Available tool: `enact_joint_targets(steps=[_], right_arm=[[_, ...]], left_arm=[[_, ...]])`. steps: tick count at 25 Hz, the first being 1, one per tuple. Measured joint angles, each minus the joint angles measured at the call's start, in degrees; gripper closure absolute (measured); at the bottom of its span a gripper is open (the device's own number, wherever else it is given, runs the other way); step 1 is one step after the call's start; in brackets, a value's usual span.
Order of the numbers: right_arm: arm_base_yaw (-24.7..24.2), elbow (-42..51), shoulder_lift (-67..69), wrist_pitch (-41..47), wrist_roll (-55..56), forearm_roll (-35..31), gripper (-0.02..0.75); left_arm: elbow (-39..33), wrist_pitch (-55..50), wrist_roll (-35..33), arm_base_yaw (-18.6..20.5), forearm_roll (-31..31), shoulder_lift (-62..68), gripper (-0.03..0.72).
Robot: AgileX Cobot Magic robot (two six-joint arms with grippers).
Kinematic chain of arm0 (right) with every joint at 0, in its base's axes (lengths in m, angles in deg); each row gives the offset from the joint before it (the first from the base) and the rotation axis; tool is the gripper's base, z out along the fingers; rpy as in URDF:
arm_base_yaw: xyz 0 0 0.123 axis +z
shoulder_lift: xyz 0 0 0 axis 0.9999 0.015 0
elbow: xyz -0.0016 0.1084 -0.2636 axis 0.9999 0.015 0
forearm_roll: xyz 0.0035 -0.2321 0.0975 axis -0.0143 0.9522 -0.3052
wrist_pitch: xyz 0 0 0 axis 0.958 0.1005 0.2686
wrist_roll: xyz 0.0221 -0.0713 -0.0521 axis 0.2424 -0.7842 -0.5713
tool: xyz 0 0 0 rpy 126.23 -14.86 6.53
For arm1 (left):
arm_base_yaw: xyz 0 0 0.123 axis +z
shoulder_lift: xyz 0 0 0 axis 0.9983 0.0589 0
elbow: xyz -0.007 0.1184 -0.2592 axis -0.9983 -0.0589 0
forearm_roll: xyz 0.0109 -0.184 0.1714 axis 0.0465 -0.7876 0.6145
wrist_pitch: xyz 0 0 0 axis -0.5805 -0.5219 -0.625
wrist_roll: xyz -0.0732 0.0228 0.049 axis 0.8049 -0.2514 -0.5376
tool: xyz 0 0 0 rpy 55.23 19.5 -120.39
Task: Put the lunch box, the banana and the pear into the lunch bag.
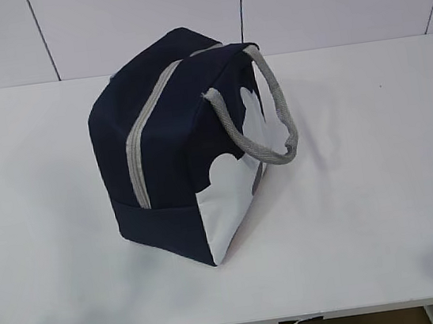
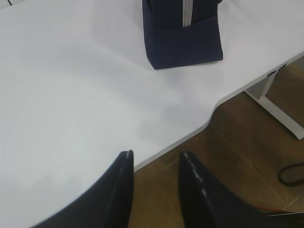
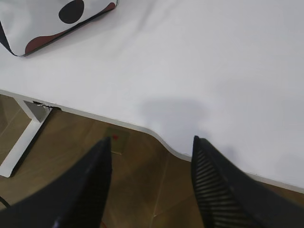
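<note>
Lunch bag, a boxy navy fabric block with a white side panel, a grey zipper running shut over its top and near end, and looped grey webbing handles, sits just left of centre on the smooth white table, toward the far side. Smaller, the right gripper hangs over the table's near curved edge with its dark, ribbed, tapering fingers well parted and holding nothing. The left gripper, glossy black and pointed, is parted more narrowly above the same edge, also empty.
</note>
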Motion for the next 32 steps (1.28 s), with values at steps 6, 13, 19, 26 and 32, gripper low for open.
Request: enact_joint_targets(steps=[6, 13, 19, 26, 32], right_arm=[[-3.7, 0.0, 0.0, -0.1, 0.0, 0.1, 0.300], [-11.7, 0.0, 0.0, -0.1, 0.0, 0.1, 0.300], [-12.0, 0.0, 0.0, -0.1, 0.0, 0.1, 0.300], [-12.0, 0.0, 0.0, -0.1, 0.0, 0.1, 0.300], [-12.0, 0.0, 0.0, -0.1, 0.0, 0.1, 0.300]], left_arm=[[0.0, 0.1, 0.0, 6.9, 0.0, -0.4, 0.443], [0.0, 0.1, 0.0, 20.6, 0.0, -0.4, 0.443], [0.0, 0.1, 0.0, 20.7, 0.0, -0.4, 0.443], [0.0, 0.1, 0.0, 20.7, 0.0, -0.4, 0.443], [0.0, 0.1, 0.0, 20.7, 0.0, -0.4, 0.443]])
